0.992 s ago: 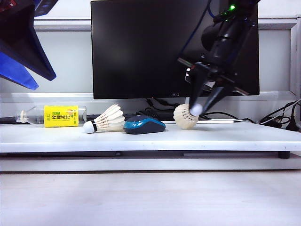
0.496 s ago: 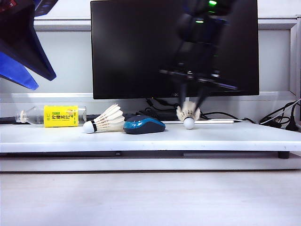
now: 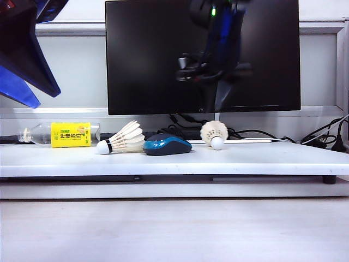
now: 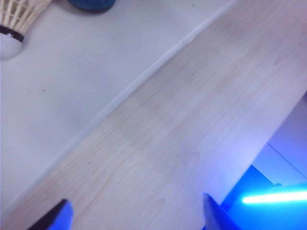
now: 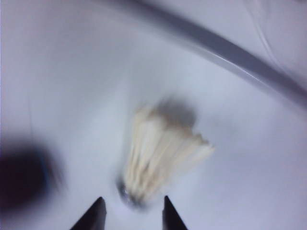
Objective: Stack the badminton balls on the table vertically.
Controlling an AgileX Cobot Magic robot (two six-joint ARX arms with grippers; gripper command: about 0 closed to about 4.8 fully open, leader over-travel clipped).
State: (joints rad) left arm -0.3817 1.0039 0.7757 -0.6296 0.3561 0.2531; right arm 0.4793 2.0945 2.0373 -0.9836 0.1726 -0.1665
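Two badminton balls lie on the white table (image 3: pixel 272 158). One badminton ball (image 3: pixel 122 140) rests on its side left of a blue mouse, its cork to the left; it also shows in the left wrist view (image 4: pixel 14 19). The other badminton ball (image 3: pixel 214 134) rests right of the mouse, cork towards the front. My right gripper (image 3: pixel 217 101) hangs blurred above it, in front of the monitor. In the right wrist view that badminton ball (image 5: pixel 160 151) lies just beyond my open right gripper (image 5: pixel 132 213), free of it. My left gripper (image 4: pixel 136 215) is open and empty, high at the left (image 3: pixel 24 60).
A blue-and-black mouse (image 3: pixel 167 145) lies between the two balls. A bottle with a yellow label (image 3: pixel 68 134) lies at the back left. A black monitor (image 3: pixel 158 54) and cables (image 3: pixel 322 136) stand behind. Pale wood surface (image 4: pixel 192 120) runs below the table's front edge.
My right gripper has let go of the right ball, which now rests on the table, and has risen and swung left. The left arm has not moved.
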